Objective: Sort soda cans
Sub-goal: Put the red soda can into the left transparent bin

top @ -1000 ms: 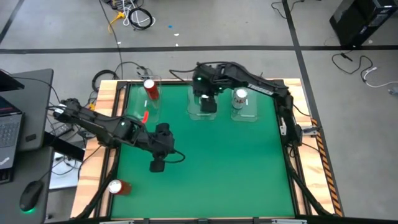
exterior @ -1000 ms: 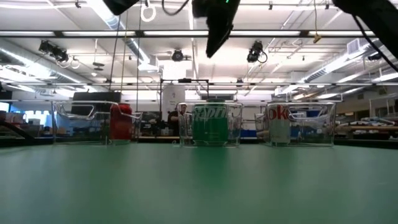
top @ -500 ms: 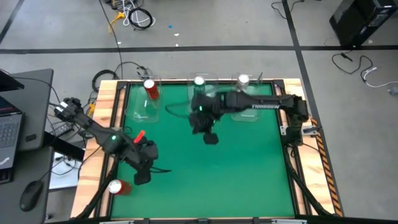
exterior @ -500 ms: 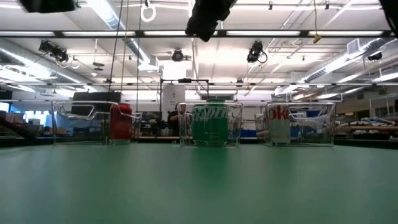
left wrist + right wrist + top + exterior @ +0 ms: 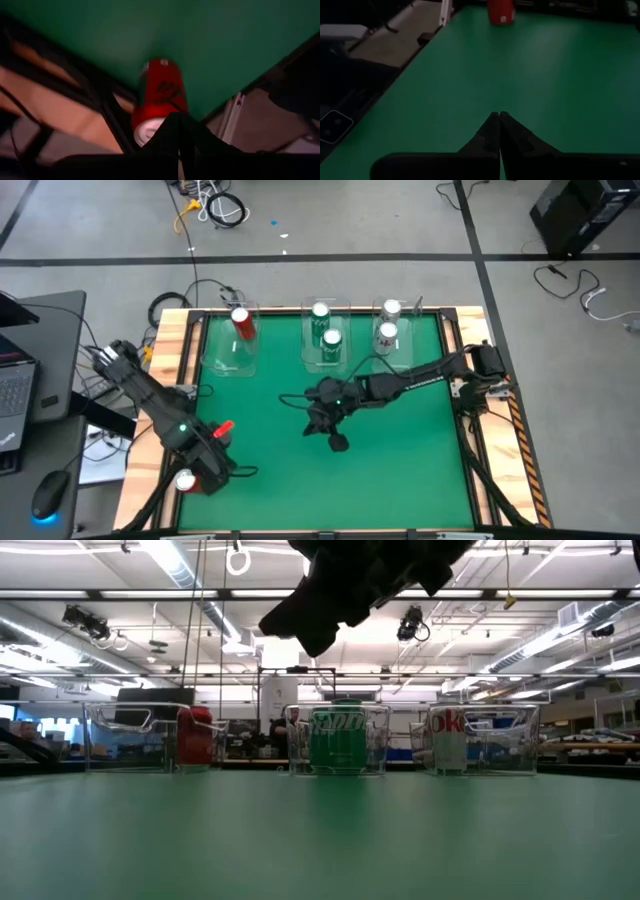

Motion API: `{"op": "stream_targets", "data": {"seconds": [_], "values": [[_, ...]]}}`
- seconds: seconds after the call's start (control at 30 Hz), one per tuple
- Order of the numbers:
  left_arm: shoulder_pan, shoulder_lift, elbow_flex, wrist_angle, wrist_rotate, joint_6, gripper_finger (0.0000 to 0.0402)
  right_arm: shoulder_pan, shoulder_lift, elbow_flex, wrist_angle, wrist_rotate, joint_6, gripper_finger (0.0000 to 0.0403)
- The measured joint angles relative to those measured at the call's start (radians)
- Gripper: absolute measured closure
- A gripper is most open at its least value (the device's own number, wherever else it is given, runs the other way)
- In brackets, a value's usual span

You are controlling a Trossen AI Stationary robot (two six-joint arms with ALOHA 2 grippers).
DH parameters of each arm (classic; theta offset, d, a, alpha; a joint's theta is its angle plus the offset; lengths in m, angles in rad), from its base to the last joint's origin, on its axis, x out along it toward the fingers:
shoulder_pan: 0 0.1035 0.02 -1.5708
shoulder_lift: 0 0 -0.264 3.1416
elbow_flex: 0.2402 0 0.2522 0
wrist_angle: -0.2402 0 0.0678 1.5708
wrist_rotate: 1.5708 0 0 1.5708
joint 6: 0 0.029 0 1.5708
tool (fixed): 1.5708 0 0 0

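A red soda can stands at the table's near left corner. My left gripper is shut right over it; in the left wrist view the can's silver top shows just beside the shut fingertips. My right gripper hangs shut above the middle of the table, with nothing in it. Along the far edge, the left bin holds a red can, the middle bin two green cans, and the right bin two silver-white cans. My left gripper has its shut fingertips over the red can's silver top, coming from above. The fingers themselves hide the spot, so I cannot tell whether they touch the can.
Three clear plastic bins stand in a row along the far edge. A wooden frame borders the green mat. A laptop and a mouse lie off the table on the left. The mat's middle and right are bare.
My right gripper has drawn back out of the middle bin toward the near edge, to the table's middle; two green cans now show in that bin. My left gripper has gone from the table's middle left toward the near left corner, over the red can.
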Motion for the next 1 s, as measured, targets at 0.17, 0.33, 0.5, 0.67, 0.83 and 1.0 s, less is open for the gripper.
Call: {"op": "stream_targets", "data": {"seconds": [0.17, 0.33, 0.5, 0.67, 0.83, 1.0], "values": [[-0.009, 0.054, 0.0, 0.062, 0.1, -0.123, 0.0365, 0.016, 0.0, -0.033, 0.064, -0.001, 0.016, 0.0392], [-0.018, 0.091, 0.0, 0.128, 0.159, -0.209, 0.0293, 0.029, 0.0, -0.037, 0.066, -0.017, 0.006, 0.0392], [-0.033, 0.111, 0.0, 0.135, 0.224, -0.264, 0.0224, 0.047, 0.0, -0.037, 0.067, -0.047, -0.021, 0.0393], [-0.04, 0.111, 0.0, 0.139, 0.239, -0.322, 0.0174, 0.066, 0.0, -0.037, 0.065, -0.048, -0.044, 0.0393], [-0.046, 0.111, 0.0, 0.141, 0.27, -0.329, 0.0168, 0.079, 0.0, -0.037, 0.061, -0.048, -0.05, 0.0393], [-0.076, 0.114, 0.0, 0.143, 0.232, -0.32, 0.0217, 0.086, 0.0, -0.037, 0.061, -0.045, -0.058, 0.0393]]}}
